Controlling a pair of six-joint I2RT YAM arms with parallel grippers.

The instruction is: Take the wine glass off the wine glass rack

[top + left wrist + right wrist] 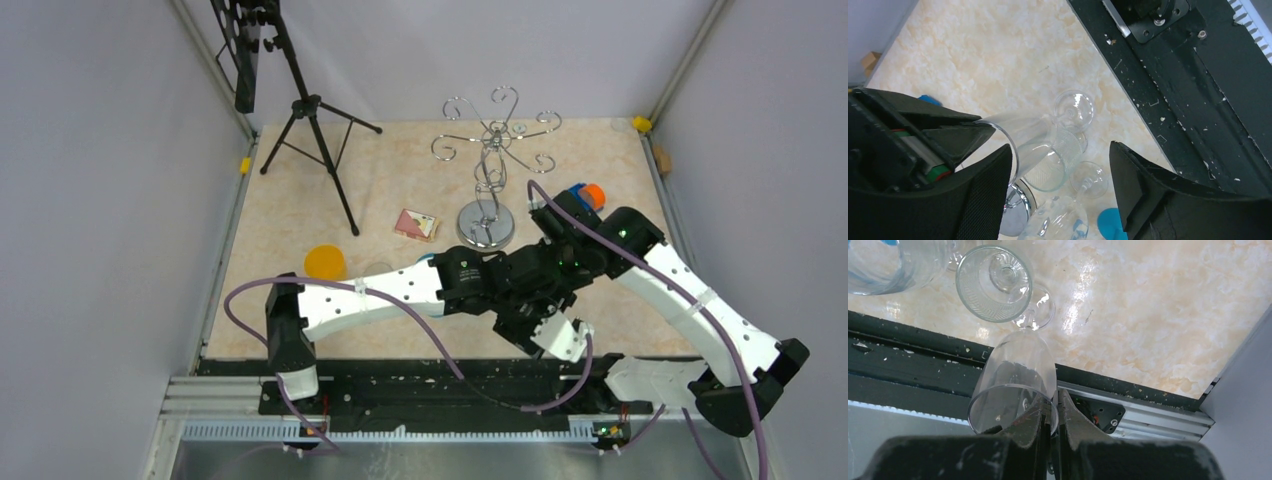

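Right wrist view has the right jaws clenched on the rim of the wine glass (1015,367), its long axis running from them up the frame, foot farthest, above the desk (1158,315) edge. Left jaws stand released, the bowl between them. The glass is empty and well apart from the rack (490,140); a ribbed glass (993,282) below it is empty too.

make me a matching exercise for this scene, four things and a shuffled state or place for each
1 left gripper
2 right gripper
3 wine glass rack
4 orange cup

A upright at the far middle of the table
B jaws open
C near the table's left edge
D shut on the wine glass rim

Pairs: 1-B, 2-D, 3-A, 4-C
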